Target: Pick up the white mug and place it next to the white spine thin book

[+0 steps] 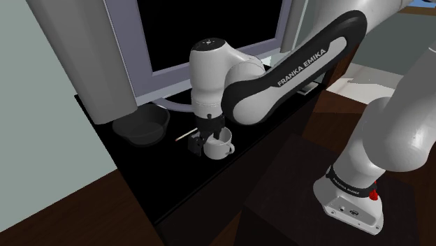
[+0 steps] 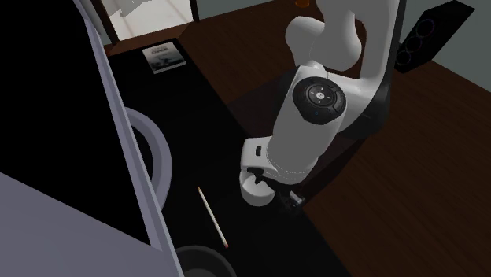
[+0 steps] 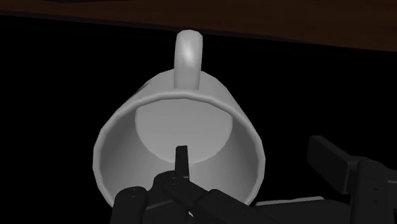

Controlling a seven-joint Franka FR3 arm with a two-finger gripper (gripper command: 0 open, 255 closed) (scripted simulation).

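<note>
- The gripper (image 3: pixel 253 151) is spread open: one finger is inside the mug (image 3: pixel 191 89), and the other is outside, clear of its wall.
- The mug stands upright on the black surface (image 1: pixel 162 178), directly beneath the gripper.

the only lettering i can read is "franka emika", in dark letters on the light panel of the arm (image 1: pixel 300 70), seen from the shoulder view. the dark band (image 1: pixel 347 183) at its base (small white marks) and the thin book (image 2: pixel 164 57) stay illegible to me.
</note>
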